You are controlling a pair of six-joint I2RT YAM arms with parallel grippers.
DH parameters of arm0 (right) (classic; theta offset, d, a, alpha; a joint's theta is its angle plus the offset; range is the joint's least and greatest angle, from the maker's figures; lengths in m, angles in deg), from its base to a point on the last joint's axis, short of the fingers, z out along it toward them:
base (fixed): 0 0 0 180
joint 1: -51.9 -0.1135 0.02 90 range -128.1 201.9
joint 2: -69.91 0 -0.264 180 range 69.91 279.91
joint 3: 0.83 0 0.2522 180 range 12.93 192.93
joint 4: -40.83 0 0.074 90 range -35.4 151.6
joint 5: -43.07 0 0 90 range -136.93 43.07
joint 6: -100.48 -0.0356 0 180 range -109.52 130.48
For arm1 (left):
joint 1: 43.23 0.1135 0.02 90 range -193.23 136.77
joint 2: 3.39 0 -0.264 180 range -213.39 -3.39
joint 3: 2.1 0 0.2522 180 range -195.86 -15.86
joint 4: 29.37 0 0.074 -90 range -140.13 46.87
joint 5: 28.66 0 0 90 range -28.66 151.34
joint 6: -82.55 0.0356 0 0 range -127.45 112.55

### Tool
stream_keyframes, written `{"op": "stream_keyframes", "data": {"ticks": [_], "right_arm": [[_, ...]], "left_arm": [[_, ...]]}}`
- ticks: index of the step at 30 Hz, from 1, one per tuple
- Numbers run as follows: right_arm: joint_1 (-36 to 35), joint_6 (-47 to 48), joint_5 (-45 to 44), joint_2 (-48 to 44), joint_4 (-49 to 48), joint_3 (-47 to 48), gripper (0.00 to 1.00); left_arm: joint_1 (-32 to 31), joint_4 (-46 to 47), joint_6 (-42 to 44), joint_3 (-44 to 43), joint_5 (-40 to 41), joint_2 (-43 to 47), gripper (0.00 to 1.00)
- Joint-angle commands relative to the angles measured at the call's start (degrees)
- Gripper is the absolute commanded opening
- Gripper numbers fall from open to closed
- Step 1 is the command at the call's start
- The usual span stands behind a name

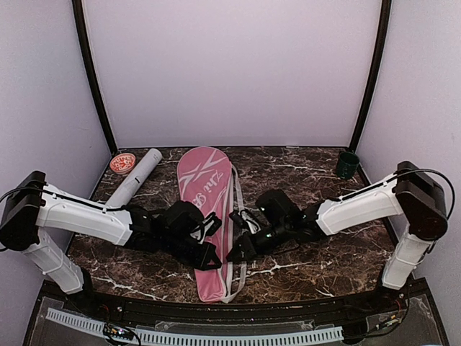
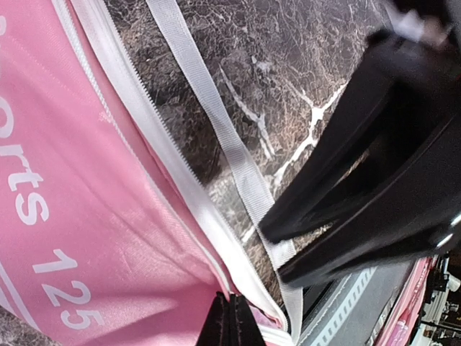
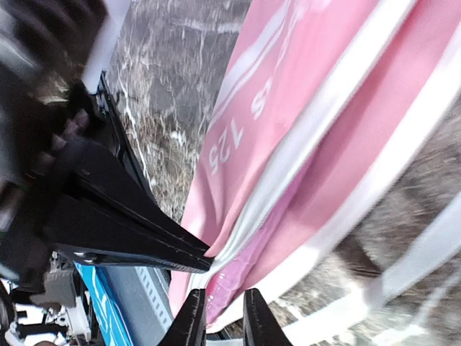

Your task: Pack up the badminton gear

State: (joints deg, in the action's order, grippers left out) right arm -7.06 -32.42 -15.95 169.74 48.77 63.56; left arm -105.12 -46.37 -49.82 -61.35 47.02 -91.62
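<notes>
I record a pink racket-shaped fabric bag point(image 1: 205, 180) with white lettering; the dark brown marble surface point(image 1: 302, 180) is white-veined.

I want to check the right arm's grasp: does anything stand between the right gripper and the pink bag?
Nothing visible does. An edge of the pink bag sits just beyond the parted jaws of the right gripper, with no object in the gap. The left gripper nips the same edge close beside it.

The pink bag point(image 1: 205, 216) is smooth cloth with a faint sheen, its strap point(image 2: 216, 122) white woven webbing, the bench point(image 1: 310, 189) glossy dark marble-look.
</notes>
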Motion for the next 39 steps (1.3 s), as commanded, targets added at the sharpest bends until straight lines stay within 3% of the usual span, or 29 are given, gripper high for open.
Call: {"op": "stream_keyframes", "data": {"ticks": [1,5,10,18,24,27,39], "right_arm": [[4.63,5.76,-2.15,-4.35,5.14,-1.41,0.19],[10.04,9.68,-3.24,-7.03,6.04,-2.21,0.2],[18.37,8.9,-3.8,-6.29,-0.07,-0.1,0.21],[23.73,11.83,-6.83,7.51,1.67,19.54,0.23],[26.44,15.71,-9.79,16.4,6.77,32.21,0.26],[27.74,17.74,-9.4,21.17,8.53,39.01,0.27],[28.64,15.03,-6.62,36.57,15.17,59.51,0.31]], "left_arm": [[-0.49,-2.31,2.77,1.01,-1.17,-1.34,0.0],[-1.31,-5.14,5.78,1.49,-1.94,-1.8,0.0],[-1.36,-9.24,8.38,4.05,-2.63,1.01,0.0],[-0.24,-14.85,12.93,6.52,-2.63,8.56,0.0],[9.76,-11.69,13.48,4.89,0.17,16.0,0.31],[16.36,-9.47,16.08,0.14,1.46,14.54,0.46],[31.22,-13.46,19.31,-22.84,11.36,-6.75,0.56]]}}
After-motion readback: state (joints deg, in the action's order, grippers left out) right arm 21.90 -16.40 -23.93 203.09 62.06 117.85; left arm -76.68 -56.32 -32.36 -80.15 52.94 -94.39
